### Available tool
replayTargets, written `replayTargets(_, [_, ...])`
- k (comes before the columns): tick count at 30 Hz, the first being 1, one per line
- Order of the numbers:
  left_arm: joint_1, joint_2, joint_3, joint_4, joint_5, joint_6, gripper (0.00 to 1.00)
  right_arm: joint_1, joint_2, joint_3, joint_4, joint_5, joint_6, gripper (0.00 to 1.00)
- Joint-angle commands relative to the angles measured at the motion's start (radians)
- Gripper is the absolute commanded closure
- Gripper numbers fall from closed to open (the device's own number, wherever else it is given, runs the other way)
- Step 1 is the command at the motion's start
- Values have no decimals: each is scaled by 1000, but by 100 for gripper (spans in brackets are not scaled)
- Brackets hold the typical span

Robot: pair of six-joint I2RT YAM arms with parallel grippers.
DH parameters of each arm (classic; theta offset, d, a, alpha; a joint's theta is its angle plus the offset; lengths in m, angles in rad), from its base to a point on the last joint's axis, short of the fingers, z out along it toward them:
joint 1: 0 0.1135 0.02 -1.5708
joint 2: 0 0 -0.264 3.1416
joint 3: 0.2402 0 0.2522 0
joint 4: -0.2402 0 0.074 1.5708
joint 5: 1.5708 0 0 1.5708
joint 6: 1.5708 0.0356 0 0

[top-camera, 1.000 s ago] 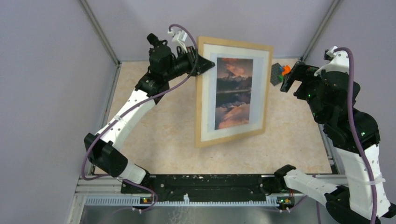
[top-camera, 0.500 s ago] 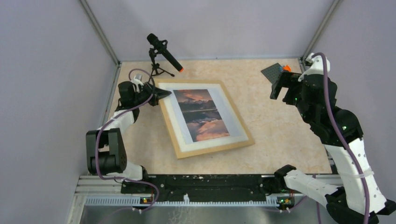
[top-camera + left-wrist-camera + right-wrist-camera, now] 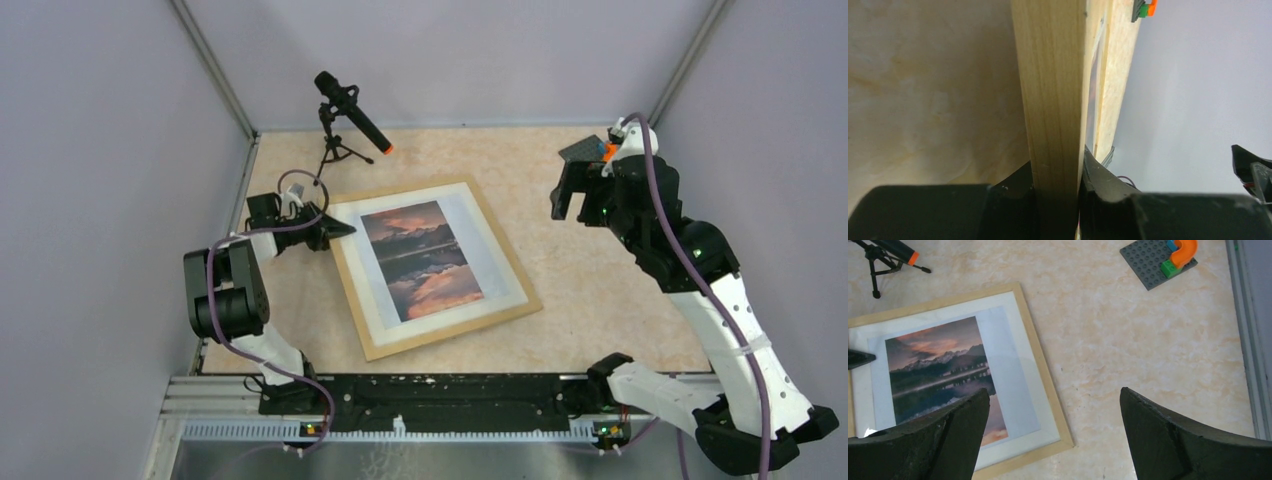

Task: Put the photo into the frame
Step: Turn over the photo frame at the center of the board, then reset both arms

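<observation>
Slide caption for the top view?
Left gripper grips the frame by its edge, photo inside; right gripper hovers open.

Pale grained wood frame, photo of orange-pink clouds over dark mountains, marbled beige table

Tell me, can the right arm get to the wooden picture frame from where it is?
Probably yes. The right arm hangs above bare table beside the frame, jaws wide open, with nothing between them. The left arm only pinches its opposite edge in its jaws.
</observation>
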Motion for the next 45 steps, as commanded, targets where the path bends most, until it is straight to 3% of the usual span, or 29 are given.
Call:
replayTargets(1, [22,71,35,-82,-110,147,73,-4,-19,-13,58,-84,-21,1])
replayTargets(10, [54,162,58,-95,-163,182,56,-4,-24,-21,27,-163,-39,1])
replayTargets(16, [77,91,60,-164,-294,212,40,-5,-31,-2,14,-180,-44,1])
replayTargets(18, [78,53,78,-233,-387,209,4,-4,-38,5,11,-174,-45,1])
replayTargets(19, [78,34,95,-275,-450,210,2,-5,-40,13,6,-162,-45,1])
replayTargets(22, [78,-61,122,-374,-609,204,1,-4,-36,53,-23,-96,-50,1])
replayTargets(25, [70,-240,119,-379,-674,200,1,-5,-27,117,-70,-17,-64,1])
replayTargets(28, [3,-441,142,-268,-598,263,1,-4,-39,166,-85,16,-82,1])
replayTargets(35, [-369,-590,526,-202,-592,450,1,-4,-102,210,3,-1,-149,1])
replayTargets(40, [-397,-700,554,69,-461,439,1,-5,-155,214,85,-19,-178,1])
replayTargets(45, [-397,-779,553,154,-421,433,2,-4,-231,208,151,-28,-179,1])
